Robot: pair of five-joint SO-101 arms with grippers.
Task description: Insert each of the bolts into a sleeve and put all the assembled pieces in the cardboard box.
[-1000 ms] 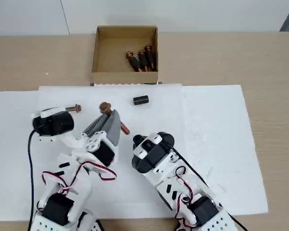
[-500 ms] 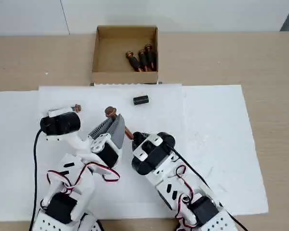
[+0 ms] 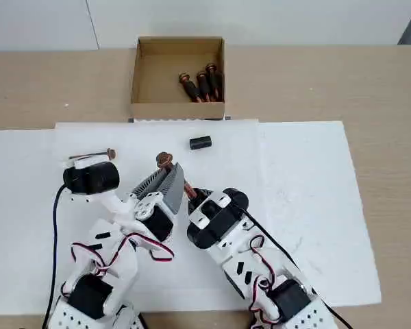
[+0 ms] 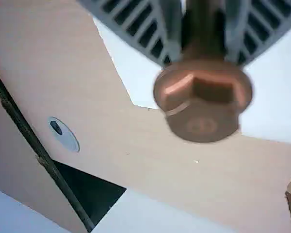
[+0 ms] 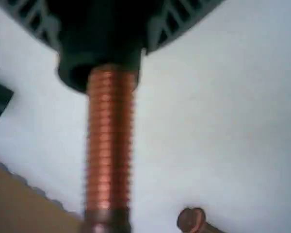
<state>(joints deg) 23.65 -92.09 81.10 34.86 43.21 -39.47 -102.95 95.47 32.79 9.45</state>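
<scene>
From above, the danger is a crooked meeting: if the bolt (image 3: 166, 161) enters the sleeve (image 5: 99, 53) tilted, the thread may jam or push the sleeve out. The left gripper (image 3: 167, 184) leans over the paper (image 3: 308, 178) toward the right gripper (image 3: 196, 200), just beside it. The cardboard box (image 3: 141, 72) holds three finished pieces (image 3: 202, 83).

Left wrist view: the fingers (image 4: 131, 19) pinch the bolt behind its head.

Right wrist view: the gripper clamps the black sleeve, with the thread at its mouth.

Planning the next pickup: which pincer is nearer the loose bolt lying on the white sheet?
Left. The left pincer, holding a second bolt, is just right of the loose bolt; the right pincer sits farther right, past the left one.
</scene>
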